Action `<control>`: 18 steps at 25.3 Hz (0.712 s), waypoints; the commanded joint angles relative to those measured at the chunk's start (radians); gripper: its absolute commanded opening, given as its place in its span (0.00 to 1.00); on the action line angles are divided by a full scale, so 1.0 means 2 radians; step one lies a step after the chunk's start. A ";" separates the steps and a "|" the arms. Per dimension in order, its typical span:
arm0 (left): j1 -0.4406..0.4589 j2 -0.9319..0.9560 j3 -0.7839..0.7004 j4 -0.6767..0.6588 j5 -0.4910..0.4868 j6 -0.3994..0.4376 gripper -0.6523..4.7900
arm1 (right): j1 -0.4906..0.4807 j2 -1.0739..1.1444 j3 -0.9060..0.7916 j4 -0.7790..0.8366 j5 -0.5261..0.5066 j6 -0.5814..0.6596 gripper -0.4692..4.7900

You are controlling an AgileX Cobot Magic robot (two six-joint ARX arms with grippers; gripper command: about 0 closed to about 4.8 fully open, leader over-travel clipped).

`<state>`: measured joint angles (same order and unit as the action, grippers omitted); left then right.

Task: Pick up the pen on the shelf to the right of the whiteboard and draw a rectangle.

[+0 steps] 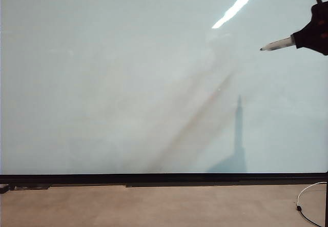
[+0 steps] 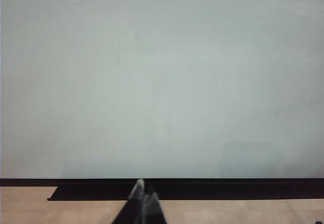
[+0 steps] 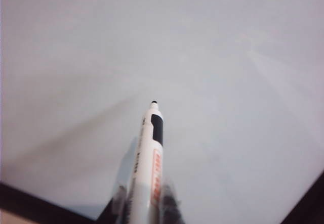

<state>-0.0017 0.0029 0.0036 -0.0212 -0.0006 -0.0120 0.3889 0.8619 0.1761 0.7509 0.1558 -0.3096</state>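
The right hand reaches in from the upper right edge of the exterior view, its dark fingers closed narrowly around the back end of the pen. The pen juts out to the left from the hand, nearly level and tipped slightly downward, its dark tip in front of the whiteboard; whether the tip touches the board cannot be told. In the right wrist view the right hand grips the white barrel of the pen low down between two fingers, with red and dark print along the barrel, a black patch near the top and a small black tip pointing at the pale whiteboard.

The left hand is seen only in the left wrist view, low down before the board's black bottom edge. Its two pale-tipped fingers sit close together with nothing between them, clear of the whiteboard.

The whiteboard fills nearly the whole exterior view, glossy and pale grey-white. It carries a bright streak of reflected light near the top right, faint diagonal smears through the middle, and a dark pointed shadow rising from the lower edge right of centre. No drawn line shows on it. Below the black edge runs a plain tan table, and a thin white cable loops in at its lower right corner.
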 commanded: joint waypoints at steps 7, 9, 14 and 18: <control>0.000 0.000 0.001 0.003 0.002 0.002 0.11 | 0.078 0.079 0.073 -0.052 0.000 -0.072 0.08; 0.000 0.000 0.001 0.003 0.002 0.002 0.11 | 0.094 0.109 0.092 -0.056 -0.001 -0.084 0.08; 0.000 0.000 0.002 0.004 0.002 0.002 0.11 | 0.125 0.177 0.141 -0.074 -0.002 -0.111 0.08; 0.000 0.000 0.001 0.003 0.002 0.002 0.11 | 0.127 0.201 0.162 -0.089 -0.003 -0.117 0.08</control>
<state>-0.0017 0.0032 0.0036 -0.0208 -0.0006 -0.0120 0.6441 1.2537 0.4828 0.5781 0.1528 -0.5339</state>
